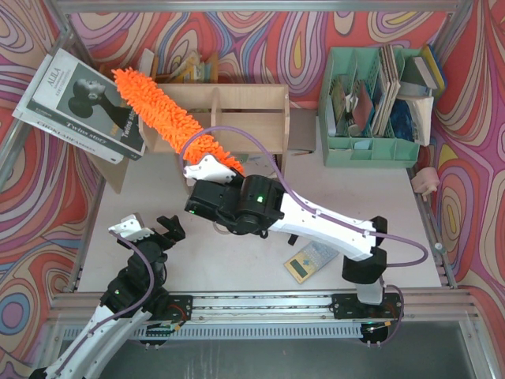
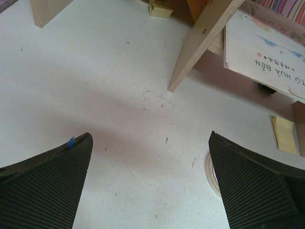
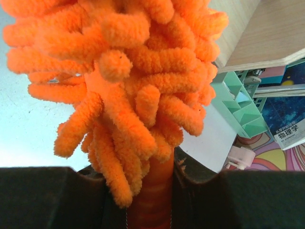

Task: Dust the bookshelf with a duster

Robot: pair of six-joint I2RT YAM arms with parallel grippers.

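Note:
The light plywood bookshelf (image 1: 237, 106) stands at the back middle of the table. The orange fluffy duster (image 1: 162, 106) slants from the shelf's front up to the left, over the shelf's left half. My right gripper (image 1: 207, 168) is shut on the duster's orange handle (image 3: 151, 198), just in front of the shelf; the shaggy head (image 3: 124, 71) fills the right wrist view. My left gripper (image 1: 150, 229) is open and empty, low over the white table (image 2: 119, 105) at the near left, its fingertips (image 2: 57, 171) wide apart. A shelf panel (image 2: 205, 43) shows ahead of it.
A mint-green file organizer (image 1: 371, 110) with books stands at the back right. A black-and-white book (image 1: 83, 103) leans at the back left. A blue-and-yellow calculator lies near the right arm's base. A pink object (image 1: 426, 183) sits at the right edge.

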